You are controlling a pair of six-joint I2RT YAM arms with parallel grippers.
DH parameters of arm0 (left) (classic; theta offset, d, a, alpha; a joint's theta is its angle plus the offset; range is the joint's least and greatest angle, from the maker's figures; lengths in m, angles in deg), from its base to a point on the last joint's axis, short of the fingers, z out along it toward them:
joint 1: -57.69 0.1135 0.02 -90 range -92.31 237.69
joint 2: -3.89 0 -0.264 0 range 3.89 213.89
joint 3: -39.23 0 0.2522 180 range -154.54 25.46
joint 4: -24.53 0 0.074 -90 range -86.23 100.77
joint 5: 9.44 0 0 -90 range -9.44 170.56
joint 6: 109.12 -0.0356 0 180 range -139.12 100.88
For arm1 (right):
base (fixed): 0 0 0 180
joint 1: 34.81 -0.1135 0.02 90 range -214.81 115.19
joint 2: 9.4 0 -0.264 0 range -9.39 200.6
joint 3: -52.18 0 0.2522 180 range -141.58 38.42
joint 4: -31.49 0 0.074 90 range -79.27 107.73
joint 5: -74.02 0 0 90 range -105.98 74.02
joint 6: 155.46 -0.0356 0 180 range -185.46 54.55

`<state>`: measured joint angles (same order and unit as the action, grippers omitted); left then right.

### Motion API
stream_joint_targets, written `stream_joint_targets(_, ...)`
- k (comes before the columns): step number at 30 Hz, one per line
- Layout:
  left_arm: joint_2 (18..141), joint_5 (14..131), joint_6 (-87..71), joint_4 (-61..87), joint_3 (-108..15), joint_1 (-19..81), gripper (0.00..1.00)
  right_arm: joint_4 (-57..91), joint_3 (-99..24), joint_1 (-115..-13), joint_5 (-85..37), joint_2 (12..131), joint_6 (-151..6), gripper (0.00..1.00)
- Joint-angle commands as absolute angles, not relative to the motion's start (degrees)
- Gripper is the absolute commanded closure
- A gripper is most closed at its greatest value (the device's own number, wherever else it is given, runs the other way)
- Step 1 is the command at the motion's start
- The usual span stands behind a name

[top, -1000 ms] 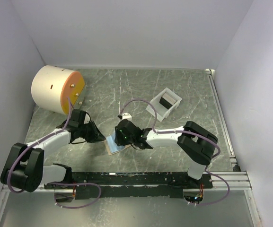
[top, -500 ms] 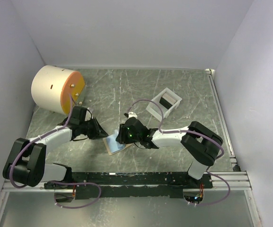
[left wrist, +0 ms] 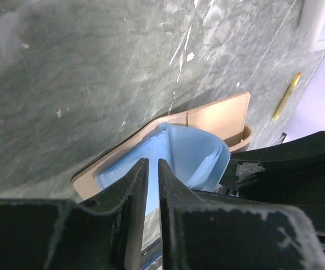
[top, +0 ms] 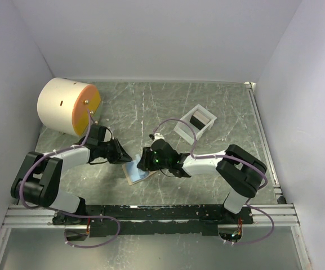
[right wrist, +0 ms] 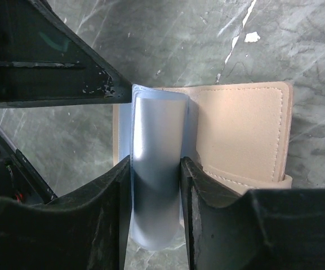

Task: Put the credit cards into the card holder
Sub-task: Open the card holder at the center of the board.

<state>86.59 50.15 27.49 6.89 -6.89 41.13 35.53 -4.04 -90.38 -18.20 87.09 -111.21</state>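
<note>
Overhead view faces down; both wrist views closely share the card holder (left wrist: pixel 218 115).

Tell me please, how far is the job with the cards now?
Done: the card holder lies open on the table. In hand: the right hand pinches its blue pocket, bowing it; the left hand is at the pocket's edge. To do: no card shows inside, and a dark card sits in the white tray.

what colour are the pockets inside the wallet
Pale shiny blue pockets, inside a tan wallet; best in the right wrist view.
</note>
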Motion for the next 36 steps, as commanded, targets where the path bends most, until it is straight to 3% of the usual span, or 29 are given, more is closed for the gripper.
stream_joint_targets(1, 88.8, 47.0, 28.64, 11.15, -9.66, 39.87, 0.76, 37.27, -3.41, -90.15, -18.36, 85.41, -111.34, 0.62)
stream_joint_targets(4, 90.56, 46.3, 29.14, 11.6, -10.91, 38.74, 0.76, 36.81, -3.48, -90.08, -18.24, 85.03, -111.01, 0.55)
stream_joint_targets(7, 90.92, 45.54, 30.01, 12.57, -11.65, 37.4, 0.76, 33.81, -4.06, -90.12, -16.48, 83.8, -109.77, 0.41)
stream_joint_targets(10, 91.17, 44.62, 31.11, 14.23, -12.37, 35.8, 0.76, 28.08, -5.28, -89.83, -12.91, 80.97, -107.66, 0.37)
stream_joint_targets(22, 98.55, 47.25, 33.24, 18.21, -16.36, 29.41, 0.75, 14.46, -6.9, -88.28, -3.8, 66.58, -99.44, 0.37)
stream_joint_targets(36, 101.0, 52.21, 32.35, 18.8, -15.44, 28.39, 0.75, 17.36, -7.14, -88.29, -8.1, 68.6, -99.69, 0.49)
